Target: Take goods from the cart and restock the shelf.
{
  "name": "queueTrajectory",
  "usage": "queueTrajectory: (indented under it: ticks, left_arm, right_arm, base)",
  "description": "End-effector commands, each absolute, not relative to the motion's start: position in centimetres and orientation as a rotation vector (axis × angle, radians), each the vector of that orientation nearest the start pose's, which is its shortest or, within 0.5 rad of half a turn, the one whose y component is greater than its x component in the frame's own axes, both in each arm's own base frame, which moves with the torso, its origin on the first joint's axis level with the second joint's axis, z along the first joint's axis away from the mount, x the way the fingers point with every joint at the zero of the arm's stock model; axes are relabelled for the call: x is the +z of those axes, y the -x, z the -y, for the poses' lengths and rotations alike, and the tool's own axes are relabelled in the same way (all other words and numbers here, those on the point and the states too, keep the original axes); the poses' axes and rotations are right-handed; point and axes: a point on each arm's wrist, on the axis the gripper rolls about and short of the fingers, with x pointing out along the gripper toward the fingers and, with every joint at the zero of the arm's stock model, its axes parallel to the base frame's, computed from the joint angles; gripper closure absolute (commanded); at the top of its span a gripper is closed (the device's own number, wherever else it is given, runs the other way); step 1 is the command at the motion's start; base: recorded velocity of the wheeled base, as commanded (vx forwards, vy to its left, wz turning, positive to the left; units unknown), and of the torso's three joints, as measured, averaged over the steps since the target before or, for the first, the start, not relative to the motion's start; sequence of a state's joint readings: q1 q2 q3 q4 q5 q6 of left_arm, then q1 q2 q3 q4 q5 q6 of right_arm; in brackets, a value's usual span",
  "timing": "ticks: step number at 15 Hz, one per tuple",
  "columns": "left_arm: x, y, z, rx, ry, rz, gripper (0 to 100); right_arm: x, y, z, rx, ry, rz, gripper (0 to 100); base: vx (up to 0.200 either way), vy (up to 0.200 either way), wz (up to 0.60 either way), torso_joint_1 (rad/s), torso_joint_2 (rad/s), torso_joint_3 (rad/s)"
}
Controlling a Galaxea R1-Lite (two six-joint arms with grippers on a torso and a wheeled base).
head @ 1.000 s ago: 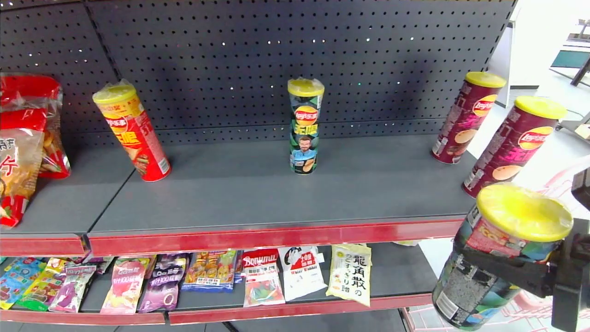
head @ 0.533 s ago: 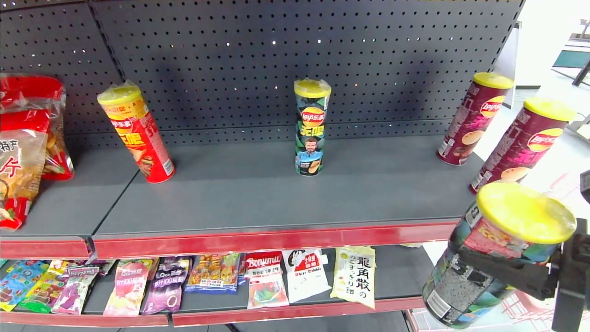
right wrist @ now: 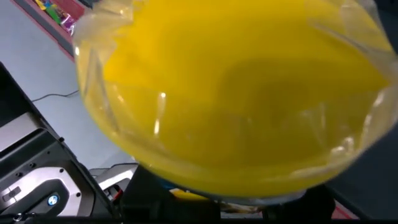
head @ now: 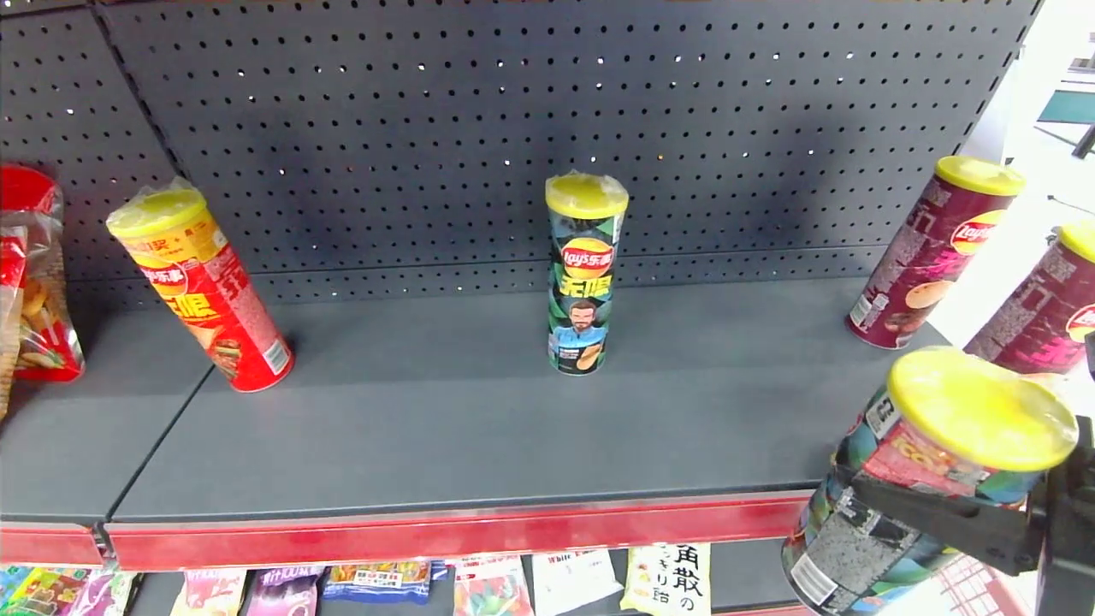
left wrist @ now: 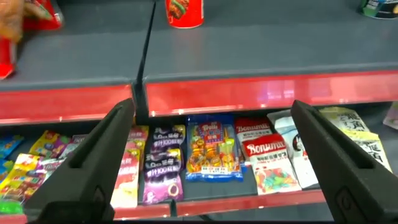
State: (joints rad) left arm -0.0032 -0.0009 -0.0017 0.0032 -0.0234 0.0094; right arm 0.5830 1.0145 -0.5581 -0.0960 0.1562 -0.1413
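Note:
A green-patterned chip can with a yellow lid (head: pixel 932 462) hangs tilted off the front right corner of the grey upper shelf (head: pixel 445 428), level with its red edge. My right gripper (head: pixel 907 496) is shut on the can, one black finger (head: pixel 941 513) across its side. The yellow lid (right wrist: pixel 242 87) sits right before the right wrist camera. A matching green can (head: pixel 584 274) stands upright mid-shelf near the back. My left gripper (left wrist: pixel 212 109) is open with nothing between its fingers, in front of the red shelf edge (left wrist: pixel 249 93) and the lower shelf's packets (left wrist: pixel 211 149).
A red can (head: pixel 201 291) stands on the left of the shelf and two maroon cans (head: pixel 937 248) (head: pixel 1044 308) on the right. Red snack bags (head: pixel 34 282) are at the far left. A pegboard wall (head: pixel 513 128) backs the shelf. Pink cart wire (head: pixel 975 582) shows at the lower right.
The head camera has moved nearer the shelf, so the whole picture shifted down and grew larger. The held can stays low on the right in my right gripper.

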Motion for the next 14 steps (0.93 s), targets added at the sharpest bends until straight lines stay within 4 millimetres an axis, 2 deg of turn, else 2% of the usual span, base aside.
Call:
queueTrajectory:
  ticks: [1,7,8,9,10,11,12,13,14]
  left_arm:
    - [7.6,2.3,0.0,-0.028,-0.009,-0.001,0]
    - [7.6,2.1,0.0,-0.032,-0.014,-0.027,0]
    - [7.7,1.9,0.1,-0.087,-0.048,-0.058,0]
    - [8.8,2.0,0.2,-0.136,-0.040,-0.025,0]
    - [15.0,1.8,0.2,-0.215,0.037,0.028,0]
    - [17.9,0.9,0.3,-0.229,0.066,0.021,0]
    - [21.4,-0.7,0.6,-0.330,0.057,0.007,0]
    - [23.1,-3.4,1.3,-0.498,0.010,-0.056,0]
    - [24.2,-5.4,1.7,-0.563,0.002,-0.090,0]
  right_arm:
    - [21.1,-10.1,-7.1,0.762,0.208,-0.291,100]
    - [21.3,-9.7,-7.4,0.795,0.215,-0.273,100]
    - [21.5,-9.8,-7.7,0.807,0.213,-0.275,100]
    - [21.4,-10.1,-7.9,0.812,0.215,-0.287,100]
    - [21.2,-10.2,-8.0,0.810,0.215,-0.293,100]
    - [21.1,-10.2,-8.0,0.810,0.215,-0.296,100]
    - [21.1,-10.2,-8.0,0.810,0.215,-0.296,100]
    - [21.3,-10.3,-8.1,0.810,0.214,-0.288,100]
    - [21.6,-10.4,-8.1,0.810,0.212,-0.282,100]
  base:
    - [0.000,0.000,0.00,0.000,0.00,0.000]
    - [0.000,0.000,0.00,0.000,0.00,0.000]
    - [0.000,0.000,0.00,0.000,0.00,0.000]
    - [0.000,0.000,0.00,0.000,0.00,0.000]
    - [0.000,0.000,0.00,0.000,0.00,0.000]
    - [0.000,0.000,0.00,0.000,0.00,0.000]
    - [0.000,0.000,0.00,0.000,0.00,0.000]
    - [0.000,0.000,0.00,0.000,0.00,0.000]
    - [0.000,0.000,0.00,0.000,0.00,0.000]
